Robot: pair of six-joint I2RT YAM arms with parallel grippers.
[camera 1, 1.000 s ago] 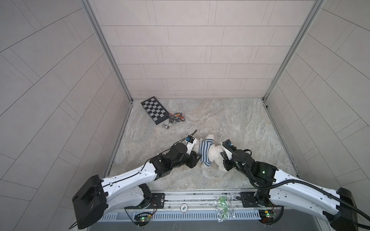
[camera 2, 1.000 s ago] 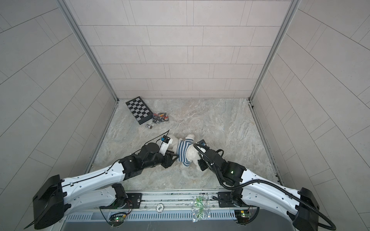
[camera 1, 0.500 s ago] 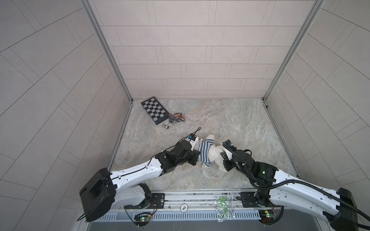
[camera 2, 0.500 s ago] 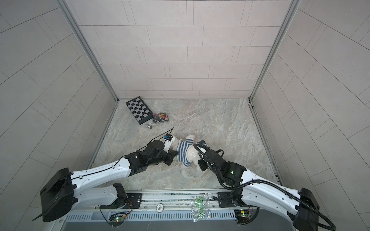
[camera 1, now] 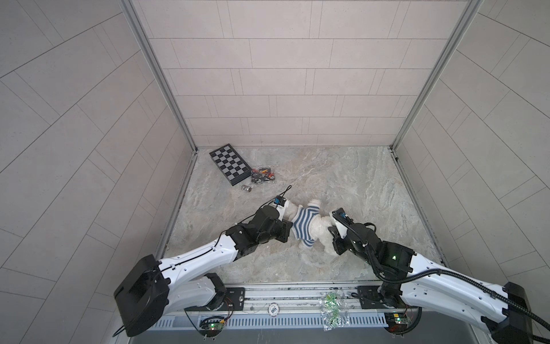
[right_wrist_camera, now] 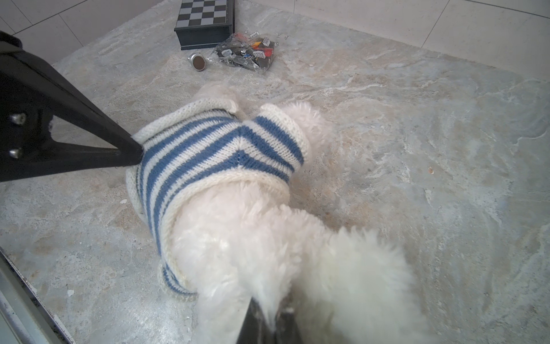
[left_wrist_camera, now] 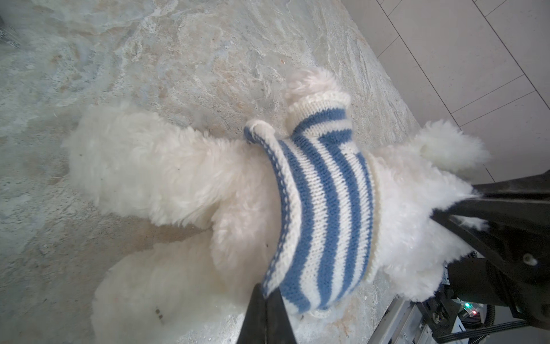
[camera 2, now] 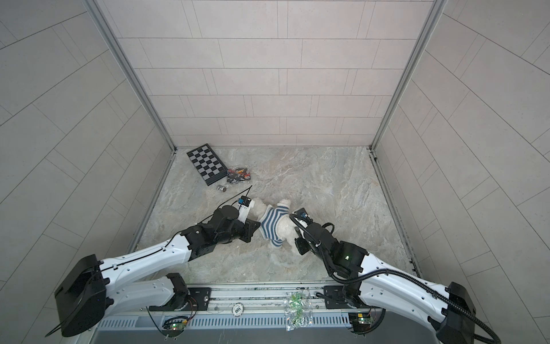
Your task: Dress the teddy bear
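Since a second ago the left gripper [left_wrist_camera: 265, 293] has snapped shut and drawn back a little toward the teddy bear's legs, tugging the shirt hem along. The right arm [camera 1: 431, 277] and the bear itself look unmoved.

Everything sits on the marble tabletop [camera 1: 342, 178], and the bear lies on it between the two grippers. In both top views the left arm [camera 1: 202, 256] reaches to the bear's left side and the right arm to its right side. The bear's legs and lower body are bare white fur, and its head end points toward the right arm. No face shows in any view, so I cannot tell whether it lies face down.

A blue-and-white striped shirt [left_wrist_camera: 327, 208] is bunched around the bear's chest, with one paw poking out of a sleeve. The left gripper's two black fingers are pressed together on the shirt's lower hem, with a fold of knit caught between them. The right gripper [right_wrist_camera: 269, 309] is likewise closed, clamped on a tuft of fur at the bear's head end, clear of the shirt.

A chessboard [camera 1: 229, 163] lies flat, well apart from the bear, beyond its legs toward the far left corner. A clear bag of small coloured pieces [camera 1: 262, 175] lies nearer the bear on that same side. A small metal cylinder [camera 1: 246, 188] rests on its side close to the bag.
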